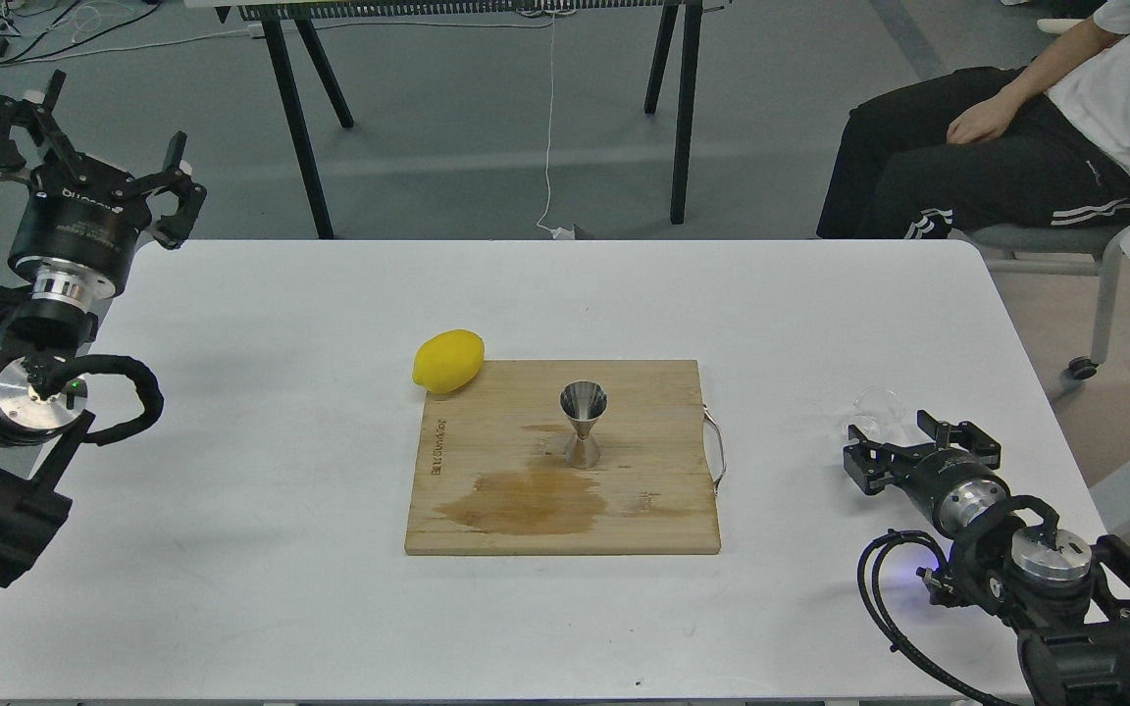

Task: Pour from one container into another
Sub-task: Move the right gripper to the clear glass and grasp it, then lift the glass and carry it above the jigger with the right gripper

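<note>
The clear cup (pixel 874 412) stands on the white table near its right edge. My right gripper (pixel 903 438) is open, low over the table, its fingertips on either side of the cup's near base and not closed on it. The steel jigger (pixel 583 424) stands upright in the middle of the wooden cutting board (pixel 487 510). My left gripper (pixel 84 147) is open, raised beyond the table's far left corner, far from both containers.
A yellow lemon (pixel 448 361) lies at the board's far left corner. The board has a wet stain (pixel 526 500) and a metal handle (pixel 717 451) on its right side. A seated person (pixel 1016 127) is past the far right corner.
</note>
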Controlling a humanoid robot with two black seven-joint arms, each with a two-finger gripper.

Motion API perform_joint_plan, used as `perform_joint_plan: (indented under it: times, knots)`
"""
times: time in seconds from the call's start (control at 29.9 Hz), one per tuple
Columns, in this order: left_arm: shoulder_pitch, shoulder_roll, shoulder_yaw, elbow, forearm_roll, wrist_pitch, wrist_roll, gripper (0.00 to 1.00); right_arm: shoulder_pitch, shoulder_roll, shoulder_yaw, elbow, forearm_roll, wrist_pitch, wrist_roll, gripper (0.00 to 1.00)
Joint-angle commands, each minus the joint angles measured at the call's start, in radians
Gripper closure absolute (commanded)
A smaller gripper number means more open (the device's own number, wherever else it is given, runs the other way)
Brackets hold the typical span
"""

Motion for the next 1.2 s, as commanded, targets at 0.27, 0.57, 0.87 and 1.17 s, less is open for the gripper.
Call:
perform_joint_plan:
  times: [0.27,0.57,0.87,1.17]
  knots:
    - [0.005,0.002,0.0,-0.005,0.002,-0.002,-0.001,0.0,0.062,0.033,-0.016,-0.1,-0.001,0.003,0.001,0.22]
    - [0.005,0.008,-0.001,-0.005,0.002,0.0,-0.001,0.0,0.064,0.034,-0.025,-0.1,-0.001,0.028,-0.002,0.43]
    - [0.003,0.01,-0.003,-0.008,0.002,0.002,-0.001,0.0,0.062,0.034,-0.025,-0.095,0.0,0.031,-0.003,0.64]
    - [0.003,0.022,-0.001,-0.01,0.002,0.003,-0.002,0.0,0.025,0.017,-0.027,0.026,-0.001,0.034,-0.005,0.68]
